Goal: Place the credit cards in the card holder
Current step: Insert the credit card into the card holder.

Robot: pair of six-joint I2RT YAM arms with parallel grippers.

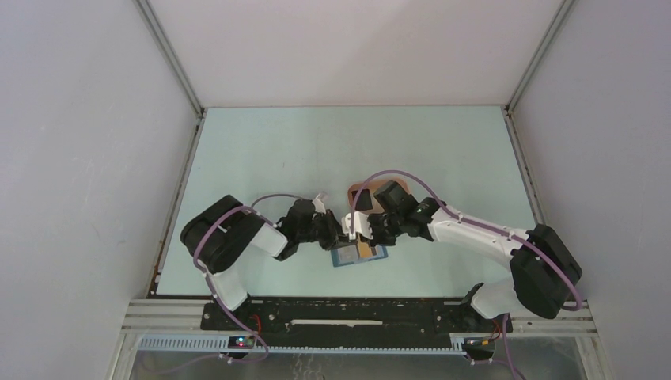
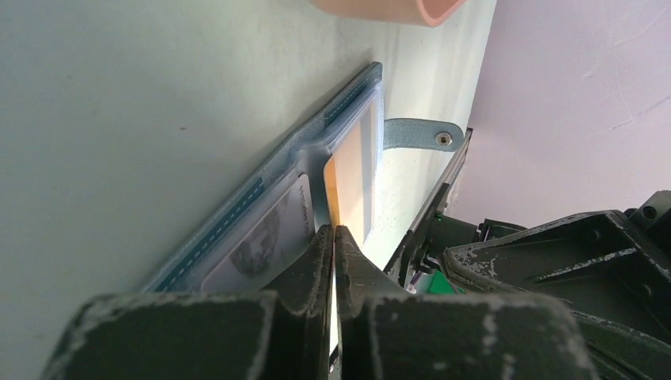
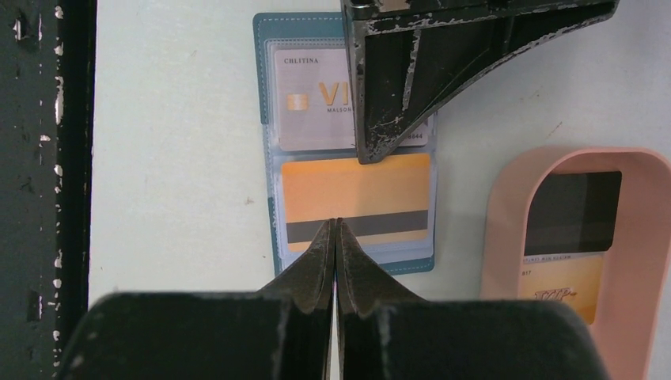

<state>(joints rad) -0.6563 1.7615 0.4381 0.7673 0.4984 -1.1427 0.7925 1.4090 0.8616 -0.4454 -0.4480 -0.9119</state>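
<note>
Nearest the bases, the card holder (image 3: 265,158) lies open and flat on the counter (image 3: 174,158), with its snap tab (image 2: 415,133) sticking out to one side. The right claw (image 3: 336,226) is pressed together, tips in the air above the holder. Nothing is visibly pinched. The left claw (image 2: 334,233) is also pressed together, tip down at the orange card's edge, on the seam between the two pockets. I can't tell if it nips the card edge or only pins the holder.

Likely step: seating the orange card in the lower pocket.

Risks:
- The holder is light and loose, so a shove from the right claw could slide the whole thing along the counter instead of driving the card in.
- If the left claw slips off, the holder could skate or flip.
- Closed tips on a slick card may ride over it and scrape the clear sleeve.
- A skewed push could jam the card at the pocket mouth.
- The claws sit very close, so a small move could knock them together.

Containers:
- The holder's upper pocket has a silver card (image 3: 308,103) under the clear sleeve, partly hidden by the left claw.
- The lower pocket has the orange card, in it or on top, unclear which.
- Farther out, near the holder, the pink tray (image 3: 502,237) holds a black card (image 3: 571,210) lying over a yellow card (image 3: 566,293). Neither is in the holder yet.
</note>
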